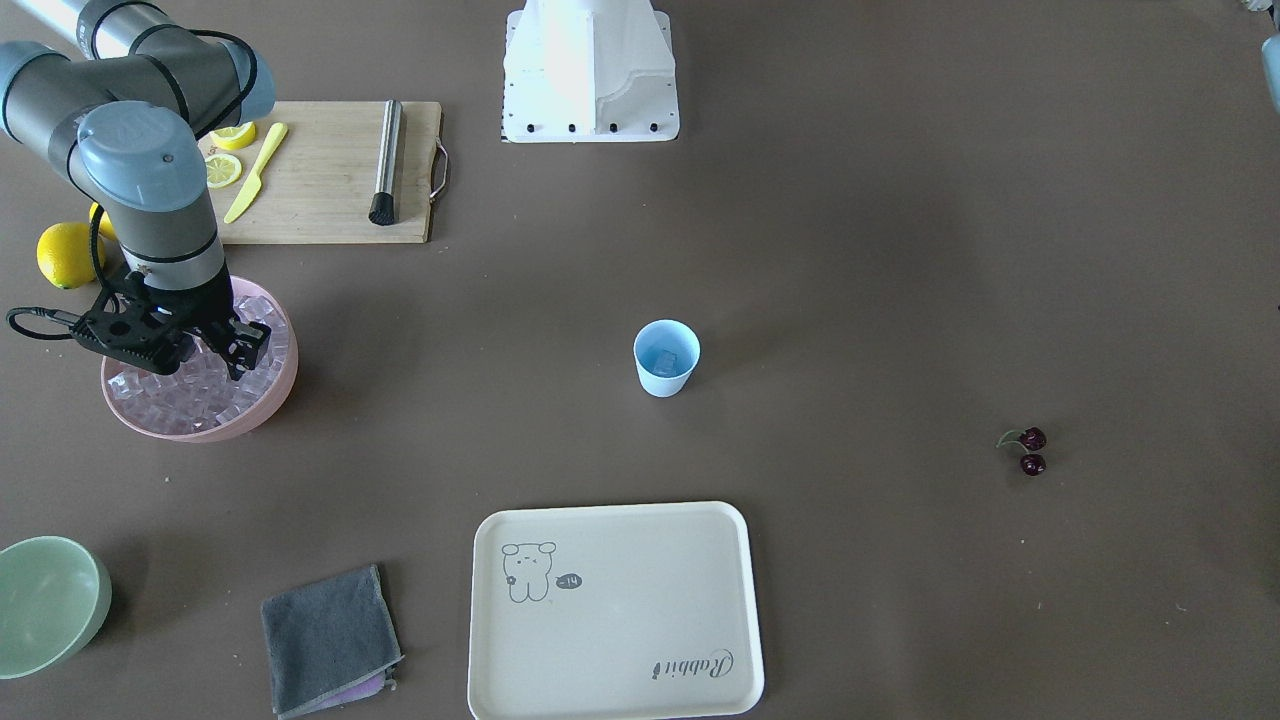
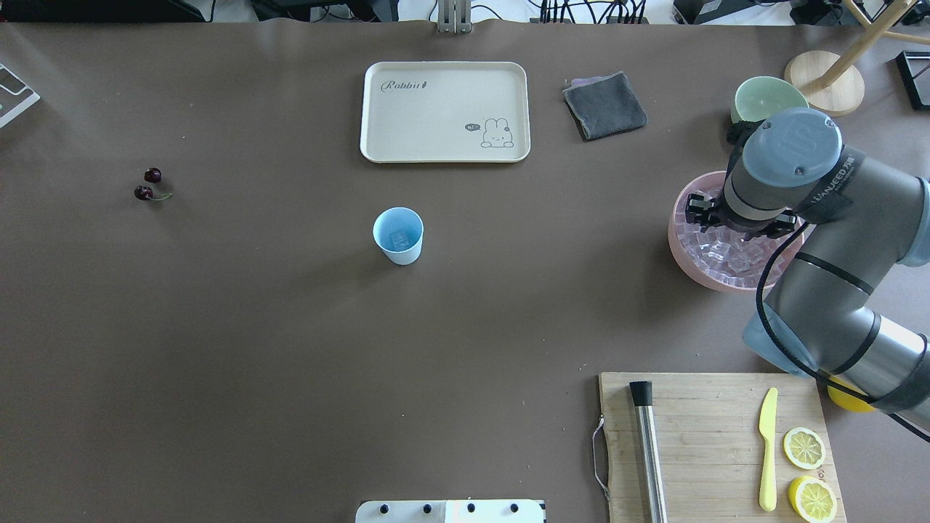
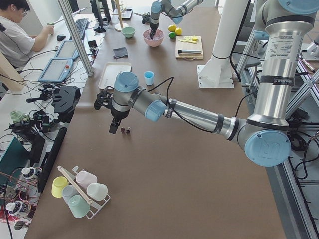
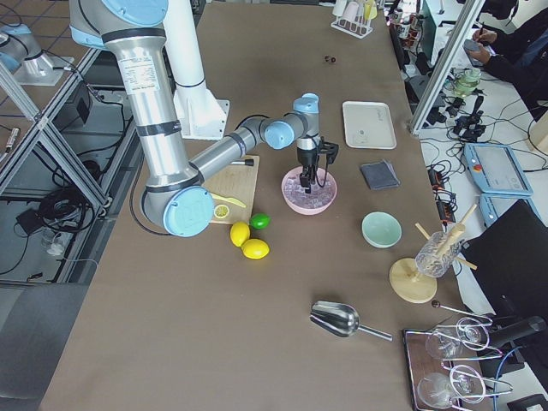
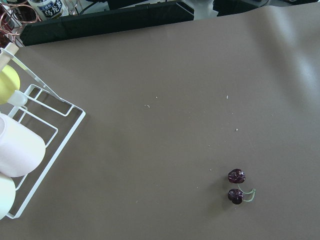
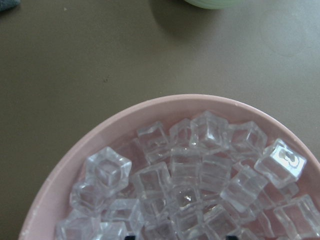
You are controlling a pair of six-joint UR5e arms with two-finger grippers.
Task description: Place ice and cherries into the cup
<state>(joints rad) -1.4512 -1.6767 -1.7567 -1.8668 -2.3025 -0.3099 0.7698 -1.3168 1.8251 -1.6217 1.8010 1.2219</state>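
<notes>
R gripper (image 1: 203, 358): fingers half open, tips among ice (image 6: 186, 192) in pink bowl (image 1: 275, 405) by right edge of table (image 1: 900, 250). Ice-picking step; next, pinch one cube, carry to cup (image 1: 666, 358) mid-table. L gripper (image 3: 114, 128) hangs near cherries (image 1: 1033, 438) by left edge; fingers can't be told.

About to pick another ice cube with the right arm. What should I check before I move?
1. Right gripper open above the ice: ok.
2. Cubes heaped in the pink bowl under it: ok.
3. Cup upright, standing free, one cube visible inside: ok.
4. Cherries in cup: not ok, they lie on the table.
5. Left gripper open or shut: cannot tell.
</notes>
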